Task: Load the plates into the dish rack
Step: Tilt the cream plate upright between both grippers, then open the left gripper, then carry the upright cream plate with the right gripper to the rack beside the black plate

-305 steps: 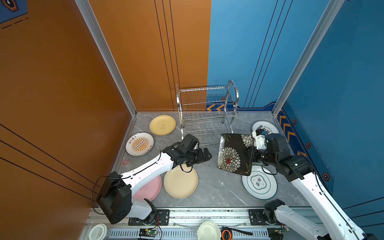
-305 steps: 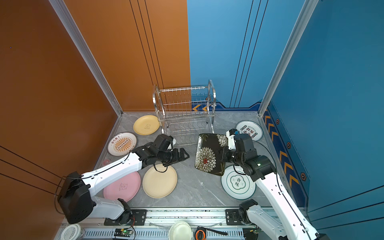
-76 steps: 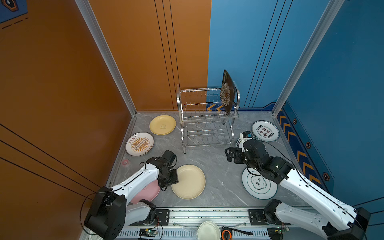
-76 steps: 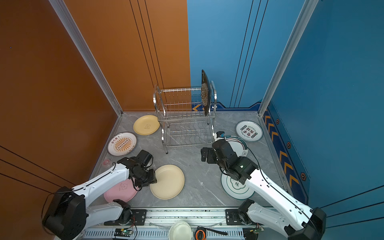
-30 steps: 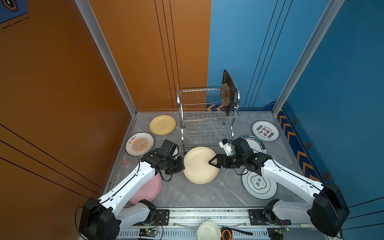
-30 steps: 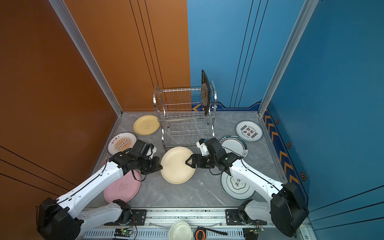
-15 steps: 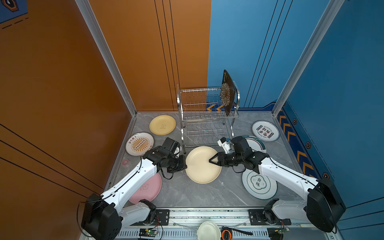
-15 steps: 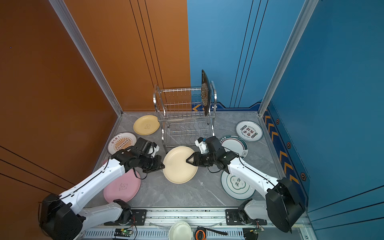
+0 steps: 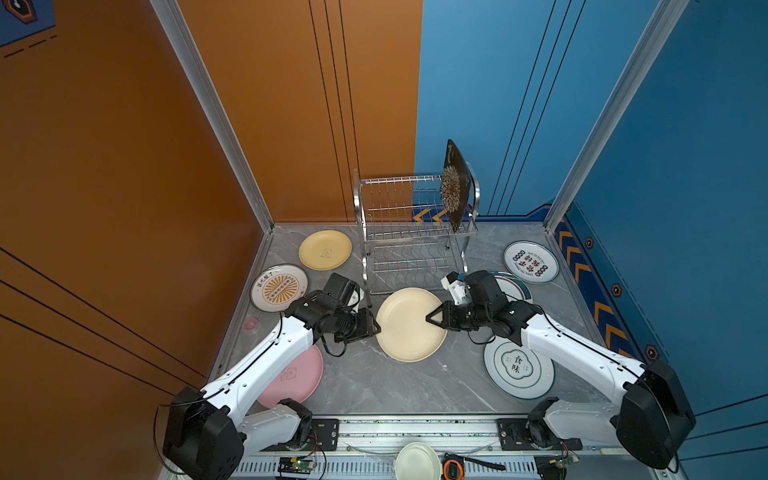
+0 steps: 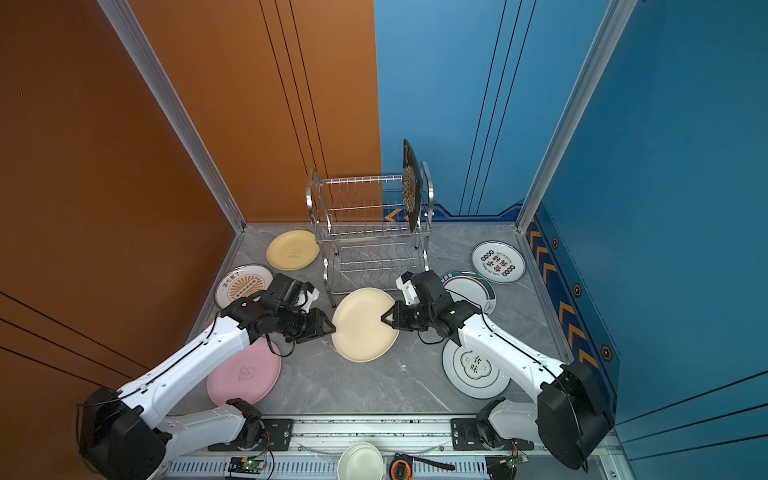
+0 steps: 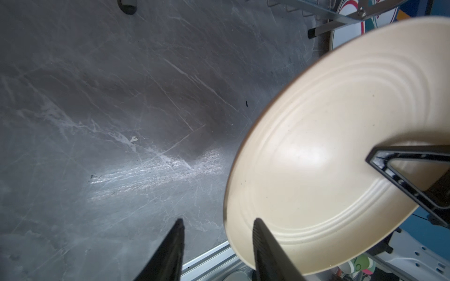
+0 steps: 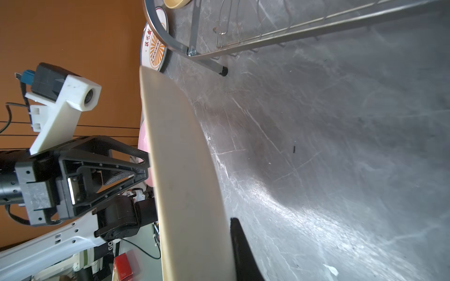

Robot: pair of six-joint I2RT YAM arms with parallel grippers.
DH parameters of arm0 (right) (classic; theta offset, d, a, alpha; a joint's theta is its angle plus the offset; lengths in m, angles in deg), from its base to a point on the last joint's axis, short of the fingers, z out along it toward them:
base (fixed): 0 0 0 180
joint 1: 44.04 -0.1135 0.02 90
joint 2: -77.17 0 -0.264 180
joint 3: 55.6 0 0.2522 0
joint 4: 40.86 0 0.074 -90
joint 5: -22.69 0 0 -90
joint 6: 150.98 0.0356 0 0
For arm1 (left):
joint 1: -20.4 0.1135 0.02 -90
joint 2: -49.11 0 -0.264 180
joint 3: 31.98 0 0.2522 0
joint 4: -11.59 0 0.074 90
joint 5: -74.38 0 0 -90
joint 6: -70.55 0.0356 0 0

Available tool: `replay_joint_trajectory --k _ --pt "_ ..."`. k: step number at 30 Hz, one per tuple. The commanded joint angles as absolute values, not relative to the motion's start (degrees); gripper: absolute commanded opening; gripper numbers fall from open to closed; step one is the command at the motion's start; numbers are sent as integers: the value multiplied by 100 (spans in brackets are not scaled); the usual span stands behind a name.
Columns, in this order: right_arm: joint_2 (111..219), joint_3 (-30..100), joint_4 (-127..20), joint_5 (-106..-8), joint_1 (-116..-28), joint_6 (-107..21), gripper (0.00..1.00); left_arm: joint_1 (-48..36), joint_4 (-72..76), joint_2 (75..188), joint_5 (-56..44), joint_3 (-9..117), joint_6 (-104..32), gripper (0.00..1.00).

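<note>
Currently cream plate (image 9: pixel 409 328) is mid-table, just in front of the dish rack (image 9: pixel 411 232), tilted and raised over the grey table (image 9: pixel 374 386) with its shadow under it; right gripper (image 9: pixel 428 320) is clamped onto the plate's right rim, one finger on the upper face in the left wrist view, the other finger (image 12: pixel 239 243) on the underside in the right wrist view; left gripper (image 9: pixel 376 328) sits at the opposite rim, released, jaws spread with the rim edge between them and not pinched, gap plain in the left wrist view (image 11: pixel 218 220); both top views show the same, plate (image 10: pixel 361 328) between the two grippers; dish rack stands at the back of the table, upper tier holds the black floral plate (image 9: pixel 455 187) on edge at its right end, lower tier bare wires; yellow plate (image 9: pixel 325 250) lies flat left of the rack; sunburst plate (image 9: pixel 279 287) flat near the left wall, behind the left arm; pink plate (image 9: pixel 295 374) flat, partly under the left arm; white character plate (image 9: pixel 531 262) flat at far right; teal-ring plate (image 9: pixel 517 365) flat front right, partly under the right arm; another white plate (image 9: pixel 511 286) partly hidden behind the right wrist; small white bowl (image 9: pixel 417 461) on the front rail
</note>
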State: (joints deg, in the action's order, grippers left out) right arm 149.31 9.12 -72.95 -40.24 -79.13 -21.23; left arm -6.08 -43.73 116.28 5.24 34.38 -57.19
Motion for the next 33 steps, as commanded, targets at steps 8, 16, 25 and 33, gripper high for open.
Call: replay_joint_trajectory --k 8,16,25,33 --pt "13925 2289 -9351 -6642 -8232 -2501 0 -172 -4413 11587 553 3667 -5559 70" --pt "14042 3910 -10323 -8098 -8748 -2704 0 -39 -4187 11860 767 3749 -5443 82" --pt "15284 6538 -11202 -10283 -9413 -3505 0 -26 -3814 11958 891 3664 -5541 92" --pt "16884 8534 -10795 -12075 -9736 -5014 0 -17 -3693 11866 887 3564 -5615 98"
